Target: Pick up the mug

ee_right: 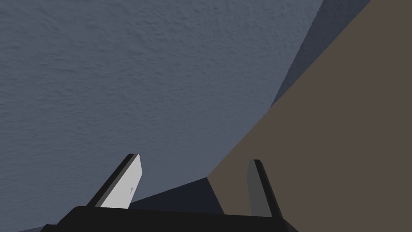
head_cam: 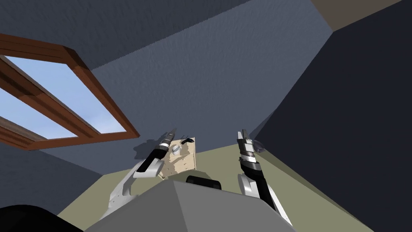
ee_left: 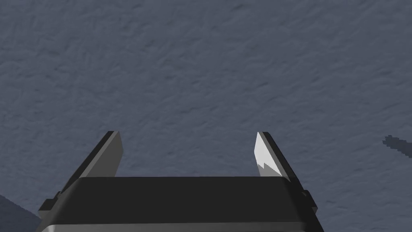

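Note:
A small white mug (head_cam: 176,149) stands on a little light wooden table (head_cam: 188,162) against the blue-grey wall, straight ahead of me. My left gripper (head_cam: 172,133) is raised beside and above the mug, apart from it. Its fingers point at the wall, and in the left wrist view the left gripper (ee_left: 188,133) is open with nothing between its fingers. My right gripper (head_cam: 242,133) is held up well to the right of the table. In the right wrist view the right gripper (ee_right: 194,158) is also open and holds nothing.
A small dark object (head_cam: 186,141) lies on the table behind the mug. A wood-framed window (head_cam: 60,96) is in the wall to the left. A dark wall (head_cam: 354,133) closes the right side. Olive floor (head_cam: 217,161) surrounds the table.

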Tool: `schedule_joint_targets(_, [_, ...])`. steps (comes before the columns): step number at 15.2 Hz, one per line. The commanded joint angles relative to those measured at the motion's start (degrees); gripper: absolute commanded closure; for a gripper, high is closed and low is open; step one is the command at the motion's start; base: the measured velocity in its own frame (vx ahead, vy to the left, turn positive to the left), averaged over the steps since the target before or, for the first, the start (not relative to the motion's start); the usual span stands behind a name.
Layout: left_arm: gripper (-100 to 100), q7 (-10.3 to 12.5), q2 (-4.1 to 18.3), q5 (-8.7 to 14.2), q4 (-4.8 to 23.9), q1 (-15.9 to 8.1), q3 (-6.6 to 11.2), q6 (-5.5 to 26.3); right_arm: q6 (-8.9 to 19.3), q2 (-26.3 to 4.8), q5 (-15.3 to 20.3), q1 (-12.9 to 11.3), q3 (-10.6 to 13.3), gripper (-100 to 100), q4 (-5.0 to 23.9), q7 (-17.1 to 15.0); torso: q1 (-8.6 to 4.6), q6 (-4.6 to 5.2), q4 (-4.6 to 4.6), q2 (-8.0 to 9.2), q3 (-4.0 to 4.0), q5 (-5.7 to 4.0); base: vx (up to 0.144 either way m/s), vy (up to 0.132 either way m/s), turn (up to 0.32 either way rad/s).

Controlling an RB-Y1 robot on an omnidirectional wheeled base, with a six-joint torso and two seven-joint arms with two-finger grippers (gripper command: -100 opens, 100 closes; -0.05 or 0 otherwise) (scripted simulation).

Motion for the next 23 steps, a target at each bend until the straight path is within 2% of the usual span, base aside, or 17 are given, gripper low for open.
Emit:
schedule_joint_targets(1, [-100, -1.01, -0.10, 0.27, 1.54, -0.34, 0.43, 2.86, 0.00, 0.00, 0.00, 0.00, 0.00, 0, 0.00, 0.00, 0.00, 0.00, 0.00, 0.00, 0.00, 0.00, 0.005, 0.031, -0.171])
schedule_joint_targets(2, [-100, -1.01, -0.10, 0.27, 1.54, -0.34, 0.43, 2.95, 0.00, 0.00, 0.00, 0.00, 0.00, 0, 0.00, 0.00, 0.00, 0.00, 0.00, -0.01, 0.00, 0.00, 0.004, 0.026, -0.073])
schedule_joint_targets(3, [-100, -1.80, 0.40, 1.00, 3.47, -0.82, 1.39, 4.98, 0.00, 0.00, 0.00, 0.01, 0.00, 0, 0.00, 0.00, -0.02, -0.03, 0.00, 0.00, 0.00, 0.00, 0.008, 0.026, -0.151])
schedule_joint_targets(5, [-100, -1.80, 0.40, 1.00, 3.47, -0.82, 1.39, 5.88, 0.00, 0.00, 0.00, 0.00, 0.00, 0, 0.00, 0.00, -0.01, -0.01, 0.00, -0.01, -0.01, 0.00, 0.004, 0.027, -0.098])
schedule_joint_targets(6, [-100, -2.61, 0.87, 1.74, 5.45, -1.31, 2.37, 7.80, 0.00, 0.00, 0.00, 0.01, 0.00, 0, 0.00, 0.00, -0.02, -0.03, 0.00, 0.00, 0.00, -0.01, 0.001, 0.025, -0.135])
schedule_joint_targets(8, [-100, -2.61, 0.87, 1.74, 5.45, -1.31, 2.37, 8.87, 0.00, 0.00, 0.00, 0.00, 0.00, 0, 0.00, 0.00, -0.01, -0.01, 0.00, 0.01, 0.01, 0.00, 0.003, 0.025, -0.101])
schedule_joint_targets(9, [-100, -3.43, 1.30, 2.49, 7.46, -1.80, 3.36, 10.49, 0.00, 0.00, 0.00, 0.01, 0.00, 0, 0.00, 0.00, -0.03, -0.03, 0.00, 0.00, 0.00, -0.01, 0.009, 0.023, -0.139])
schedule_joint_targets(11, [-100, -3.43, 1.30, 2.49, 7.46, -1.80, 3.36, 11.91, 0.00, 0.00, 0.00, 0.00, 0.00, 0, 0.00, 0.00, -0.02, -0.01, 0.00, -0.02, -0.01, -0.01, 0.007, 0.026, -0.112])
schedule_joint_targets(12, [-100, -4.27, 1.70, 3.25, 9.49, -2.30, 4.36, 13.54, 0.00, 0.00, 0.00, 0.01, 0.00, 0, 0.00, 0.00, -0.03, -0.03, 0.00, -0.01, 0.00, -0.01, 0.001, 0.028, -0.157])
schedule_joint_targets(14, [-100, -4.27, 1.70, 3.25, 9.49, -2.30, 4.36, 14.98, 0.00, 0.00, 0.00, 0.00, 0.00, 0, 0.00, 0.00, 0.00, -0.01, 0.00, 0.00, 0.00, 0.00, 0.001, 0.029, -0.108])
schedule_joint_targets(15, [-100, -5.11, 2.07, 4.01, 11.54, -2.81, 5.38, 16.89, 0.00, 0.00, 0.00, 0.01, 0.00, 0, 0.00, 0.00, -0.02, -0.03, 0.00, 0.00, 0.00, 0.00, 0.002, 0.026, -0.143])
schedule_joint_targets(17, [-100, -5.11, 2.07, 4.01, 11.54, -2.81, 5.38, 18.08, 0.00, 0.00, 0.00, 0.00, 0.00, 0, 0.00, 0.00, -0.01, -0.01, 0.00, 0.00, 0.00, -0.01, 0.001, 0.027, -0.114])
schedule_joint_targets(18, [-100, -5.95, 2.40, 4.78, 13.59, -3.31, 6.39, 20.07, 0.00, 0.00, 0.00, 0.01, 0.00, 0, 0.00, 0.00, -0.02, -0.03, 0.00, 0.00, 0.00, 0.00, 0.005, 0.027, -0.118])
schedule_joint_targets(20, [-100, -5.95, 2.40, 4.78, 13.59, -3.31, 6.39, 21.20, 0.00, 0.00, 0.00, 0.00, 0.00, 0, 0.00, 0.00, -0.01, -0.01, 0.00, -0.01, 0.00, -0.01, 0.004, 0.029, -0.113])
schedule_joint_targets(21, [-100, -6.80, 2.71, 5.56, 15.64, -3.82, 7.41, 23.30, 0.00, 0.00, 0.00, 0.01, 0.00, 0, 0.00, 0.00, -0.02, -0.03, 0.00, -0.01, 0.00, 0.00, 0.001, 0.027, -0.162])
schedule_joint_targets(23, [-100, -6.80, 2.71, 5.56, 15.64, -3.82, 7.41, 24.31, 0.00, 0.00, 0.00, 0.00, 0.00, 0, 0.00, 0.00, 0.00, -0.02, 0.00, -0.01, 0.00, 0.00, 0.001, 0.031, -0.106])
